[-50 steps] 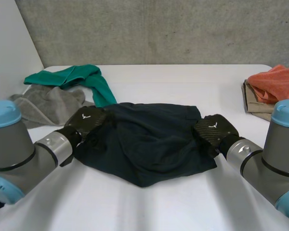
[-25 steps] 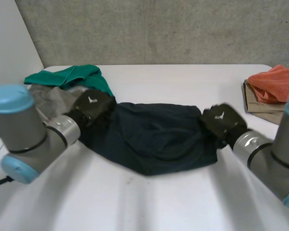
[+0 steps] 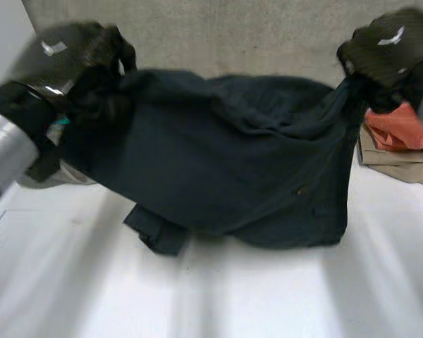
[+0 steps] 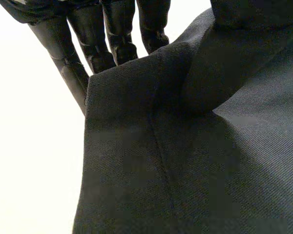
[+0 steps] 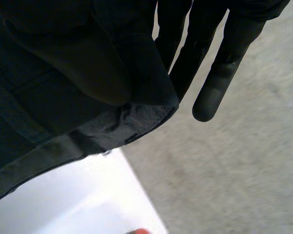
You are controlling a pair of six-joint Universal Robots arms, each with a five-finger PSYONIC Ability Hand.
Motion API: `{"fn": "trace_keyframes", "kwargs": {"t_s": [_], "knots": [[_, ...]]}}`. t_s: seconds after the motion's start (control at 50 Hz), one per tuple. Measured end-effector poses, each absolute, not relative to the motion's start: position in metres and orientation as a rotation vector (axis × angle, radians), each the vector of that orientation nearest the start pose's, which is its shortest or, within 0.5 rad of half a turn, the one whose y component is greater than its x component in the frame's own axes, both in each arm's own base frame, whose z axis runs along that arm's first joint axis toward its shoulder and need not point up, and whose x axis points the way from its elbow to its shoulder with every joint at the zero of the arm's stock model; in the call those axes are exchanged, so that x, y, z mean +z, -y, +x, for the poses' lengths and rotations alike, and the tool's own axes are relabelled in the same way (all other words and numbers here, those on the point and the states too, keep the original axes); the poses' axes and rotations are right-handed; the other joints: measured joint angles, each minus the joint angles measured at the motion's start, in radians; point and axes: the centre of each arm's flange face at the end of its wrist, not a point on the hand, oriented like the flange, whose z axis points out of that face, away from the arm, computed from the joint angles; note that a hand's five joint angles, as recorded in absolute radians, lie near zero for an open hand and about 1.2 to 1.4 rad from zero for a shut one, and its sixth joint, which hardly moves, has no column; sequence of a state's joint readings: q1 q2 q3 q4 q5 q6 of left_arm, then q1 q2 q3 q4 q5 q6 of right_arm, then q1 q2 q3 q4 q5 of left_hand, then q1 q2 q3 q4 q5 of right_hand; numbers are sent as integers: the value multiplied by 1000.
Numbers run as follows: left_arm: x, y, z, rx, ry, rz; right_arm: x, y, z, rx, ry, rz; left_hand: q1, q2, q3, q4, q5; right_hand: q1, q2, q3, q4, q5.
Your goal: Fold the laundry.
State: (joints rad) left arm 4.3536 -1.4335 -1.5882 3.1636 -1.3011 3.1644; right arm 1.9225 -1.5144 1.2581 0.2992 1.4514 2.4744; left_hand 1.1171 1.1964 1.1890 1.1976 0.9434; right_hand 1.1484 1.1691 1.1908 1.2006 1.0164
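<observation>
The left hand (image 3: 63,56), high in the upper left of the head view, pinches a top corner of the dark garment (image 3: 218,162). In its wrist view the straight fingers (image 4: 95,44) lie behind a seamed edge of the cloth (image 4: 151,161), with the thumb pressing it from the front. The right hand (image 3: 388,42), in the upper right of the head view, holds the opposite corner the same way. In its wrist view the hemmed corner (image 5: 132,122) is clamped between thumb and fingers (image 5: 219,73), whose tips stick out past the cloth. Between the two hands the garment hangs as a broad sheet across the middle of the frame. Its top edge sags a little and a bunched flap (image 3: 158,236) dangles at the lower left. The bottom edge looks to be at or just above the white table (image 3: 233,303); contact cannot be told for sure. The fabric reads as a woven twill, so it is probably medium weight, limp rather than stiff and not slippery. It should drape and crease wherever it is laid, and the seamed corners already taken are the firmest places to hold. At the right edge, behind the sheet, an orange cloth (image 3: 402,130) lies on a tan cloth (image 3: 391,158). A grey cloth (image 3: 60,177) peeks out at the left.
</observation>
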Motion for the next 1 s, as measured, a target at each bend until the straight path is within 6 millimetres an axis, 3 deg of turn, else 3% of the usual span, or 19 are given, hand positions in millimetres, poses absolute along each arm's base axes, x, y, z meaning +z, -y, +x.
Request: {"fn": "trace_keyframes", "kwargs": {"t_s": [0.12,0.18,0.24,0.28,0.34,0.42,0.5,0.6,0.7,0.74,0.84,0.92,1.0], "knots": [[299,247,-268,-2497,-2408,849,317,274,254,-2119,-2085,-1311,0,0,0,0,0,0,0,0,0,0],[283,275,-287,-2524,-2375,854,304,301,264,-2169,-2064,-1259,0,2,2,0,0,0,0,1,0,0],[290,296,-302,-2661,-2219,830,306,317,269,-2275,-1998,-1183,0,2,4,1,0,0,4,4,0,0],[300,305,-307,-2761,-2097,797,318,336,276,-2465,-1832,-1039,0,2,4,3,0,0,5,4,0,0],[326,313,-313,-2967,-1818,694,337,346,280,-2647,-1599,-864,0,2,4,4,0,0,5,4,0,0],[344,303,-314,-3132,-1571,592,350,343,278,-2745,-1359,-706,0,2,4,4,0,0,5,4,0,0],[337,285,-314,-3173,-1528,573,341,334,275,-2708,-1342,-701,0,2,4,4,0,0,5,4,0,0],[293,265,-312,-3057,-1734,644,302,318,271,-2502,-1560,-818,0,2,4,4,0,0,5,4,0,0],[239,251,-305,-2800,-2059,737,256,304,268,-2238,-1828,-935,0,2,4,4,15,0,5,4,1,0],[209,241,-300,-2599,-2259,790,226,298,266,-2088,-1965,-1003,-26,-72,-67,-64,-11,0,5,4,1,0],[164,218,-286,-2156,-2591,873,173,284,259,-1861,-2153,-1154,-298,-359,-343,-356,-275,0,5,4,1,0],[156,202,-277,-1918,-2719,905,155,279,252,-1799,-2211,-1221,-361,-442,-429,-447,-368,0,5,4,1,0],[166,191,-271,-1833,-2754,919,149,278,247,-1785,-2234,-1248,-434,-514,-505,-519,-442,0,5,4,1,0]]}}
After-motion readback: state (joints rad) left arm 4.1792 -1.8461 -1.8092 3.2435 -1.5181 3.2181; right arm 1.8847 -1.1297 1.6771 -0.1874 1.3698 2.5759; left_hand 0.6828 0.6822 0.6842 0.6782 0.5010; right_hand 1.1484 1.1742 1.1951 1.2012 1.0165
